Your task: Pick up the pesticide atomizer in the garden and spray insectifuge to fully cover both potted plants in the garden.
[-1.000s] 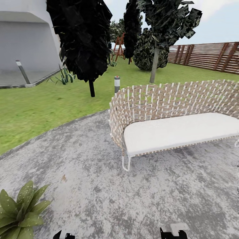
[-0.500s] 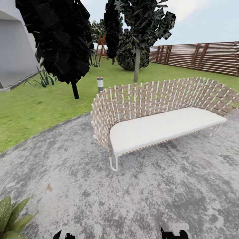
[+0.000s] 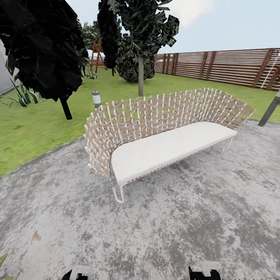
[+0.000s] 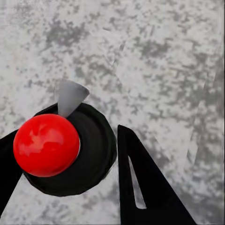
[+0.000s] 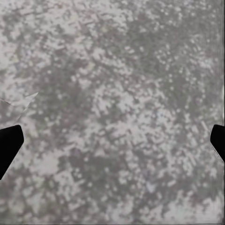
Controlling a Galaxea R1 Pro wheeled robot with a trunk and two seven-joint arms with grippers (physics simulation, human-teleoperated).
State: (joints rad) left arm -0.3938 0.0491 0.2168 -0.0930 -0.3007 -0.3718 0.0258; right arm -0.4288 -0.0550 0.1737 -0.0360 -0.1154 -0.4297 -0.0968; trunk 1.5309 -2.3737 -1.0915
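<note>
**Turning right across the patio, plant slipping behind**

Swinging to the right, the head camera carries the whole scene leftward. Of the potted plant [image 3: 2,259] a single leaf tip is left, out to the left of the left claw [image 3: 77,273] and near it. The turn therefore leads away from that plant. The pesticide atomizer is at the left claw.

The left claw [image 4: 65,133] has its fingers spread. The atomizer's red knob [image 4: 46,144] on its black cap [image 4: 96,154] sits between them in the wrist view. Whether they touch it is unclear.

Ahead of both claws and well apart from them stands the wicker sofa [image 3: 155,151] on the stone patio [image 3: 167,233]. The right claw [image 5: 117,129] gapes wide and holds nothing. Beyond it to the right, a leaning dark post [image 3: 270,109] now comes into view.
</note>
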